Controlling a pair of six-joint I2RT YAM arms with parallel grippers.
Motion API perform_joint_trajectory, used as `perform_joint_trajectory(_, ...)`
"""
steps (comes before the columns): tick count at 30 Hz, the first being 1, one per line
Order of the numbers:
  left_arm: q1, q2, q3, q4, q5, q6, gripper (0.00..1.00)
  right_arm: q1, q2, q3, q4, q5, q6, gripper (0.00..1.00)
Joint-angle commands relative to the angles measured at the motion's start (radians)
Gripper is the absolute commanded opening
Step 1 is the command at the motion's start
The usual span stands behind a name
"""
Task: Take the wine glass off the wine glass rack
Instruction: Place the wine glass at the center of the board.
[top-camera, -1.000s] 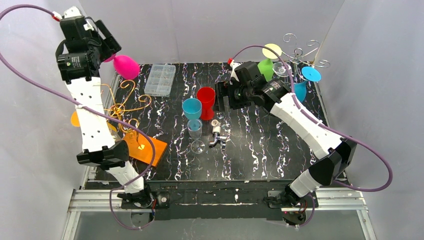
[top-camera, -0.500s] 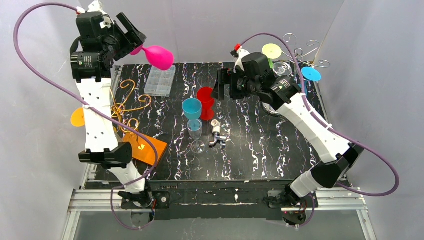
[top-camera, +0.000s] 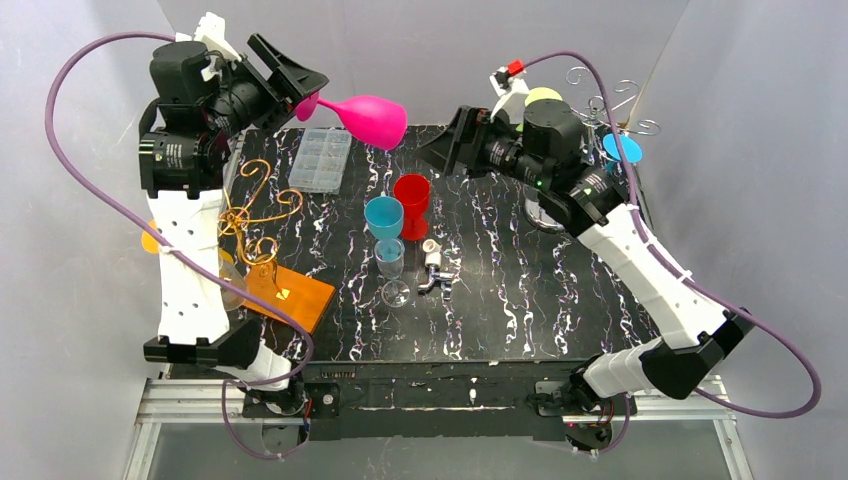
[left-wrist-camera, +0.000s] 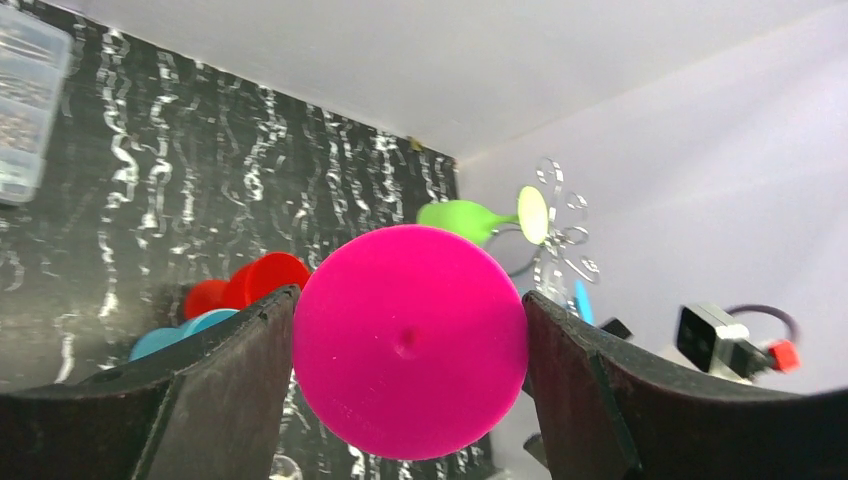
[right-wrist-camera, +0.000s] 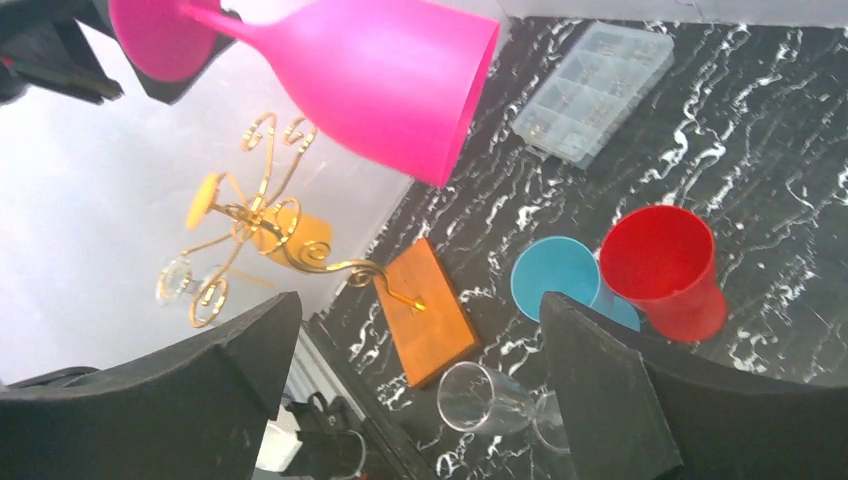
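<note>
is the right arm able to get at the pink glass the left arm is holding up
Probably yes: the right tool stands open and faces the pink glass, with only open air between them. The left tool grips just its foot, leaving the bowl free.

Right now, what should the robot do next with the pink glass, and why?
Probably ease the right gripper toward the pink glass: the left gripper holds its foot in the air, sideways, and the right one faces it, open and empty.
</note>
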Motion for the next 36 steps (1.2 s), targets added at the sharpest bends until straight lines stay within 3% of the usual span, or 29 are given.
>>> perform_joint_trajectory(1,-0.004,-0.063,-0.037,0.074,0.138,-0.105,0.38,-0.047,-0.056,-0.08,0.28,-0.126,0.144,0.98)
perform_joint_trajectory(9,-0.005,-0.138,-0.174,0.203,0.227,-0.207,0.37,-0.072,-0.065,-0.192,0.577,-0.258,0.35,0.98)
perform_joint_trajectory(16,-0.005,-0.192,-0.278,0.288,0.276,-0.265,0.38,-0.079,-0.044,-0.232,0.729,-0.309,0.485,0.98)
perform_joint_trajectory(25,-0.013,-0.257,-0.438,0.446,0.353,-0.37,0.38,-0.082,-0.022,-0.27,0.852,-0.333,0.591,0.79)
perform_joint_trajectory(29,-0.032,-0.277,-0.481,0.483,0.373,-0.392,0.38,-0.082,-0.018,-0.277,0.874,-0.334,0.616,0.6)
perform_joint_trajectory(32,-0.047,-0.295,-0.517,0.507,0.375,-0.4,0.42,-0.082,-0.025,-0.278,0.863,-0.327,0.619,0.36)
perform_joint_trajectory(34,-0.06,-0.311,-0.538,0.522,0.37,-0.401,0.52,-0.082,-0.035,-0.28,0.843,-0.32,0.611,0.17)
perform_joint_trajectory(36,-0.072,-0.324,-0.557,0.525,0.365,-0.39,0.69,-0.082,-0.048,-0.285,0.819,-0.305,0.593,0.03)
